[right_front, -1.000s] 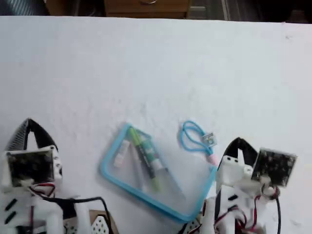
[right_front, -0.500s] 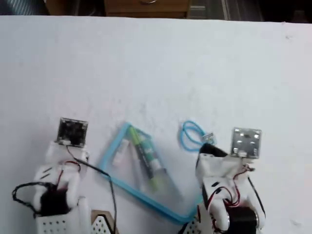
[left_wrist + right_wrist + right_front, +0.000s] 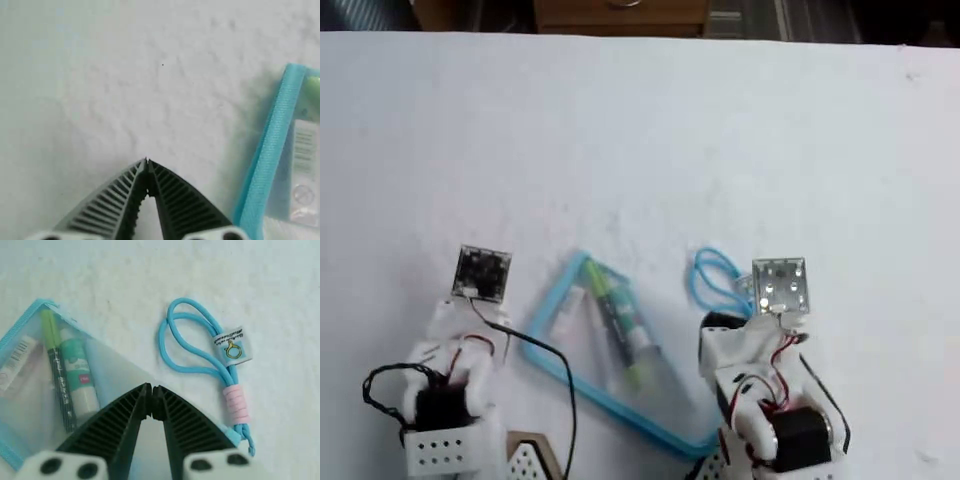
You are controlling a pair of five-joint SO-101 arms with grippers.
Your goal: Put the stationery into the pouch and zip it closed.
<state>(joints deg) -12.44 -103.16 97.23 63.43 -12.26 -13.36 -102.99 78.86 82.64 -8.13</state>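
My right hand (image 3: pixel 151 392) has its fingers pressed together with nothing between them. It is poised over the pouch (image 3: pixel 112 372), which lies flat on the worktop (image 3: pixel 640 140) between the two arms. Through the clear side I see a green pen (image 3: pixel 52 347) and a white and green tube (image 3: pixel 79 375) inside. Just beside my fingertips runs the blue cord (image 3: pixel 187 347) with its tag (image 3: pixel 231 344) and pink sleeve (image 3: pixel 235 402). I take this to be the zip pull, though I cannot tell whether the zip is open or shut. My left hand (image 3: pixel 146 167) is empty too, tips pressed together, over bare worktop just beside the pouch's blue edge. The main risk I see is dragging. The pouch looks light and slick, so if I pull the cord without the left hand pinning the far edge, the whole pouch will slide instead of the zip running. The cord is limp and looped, so a pinch on the loop would only take up slack or slip off. If I come down with the fingers closed, I will shove the pouch aside, and if the mouth is open the pen could slip out.
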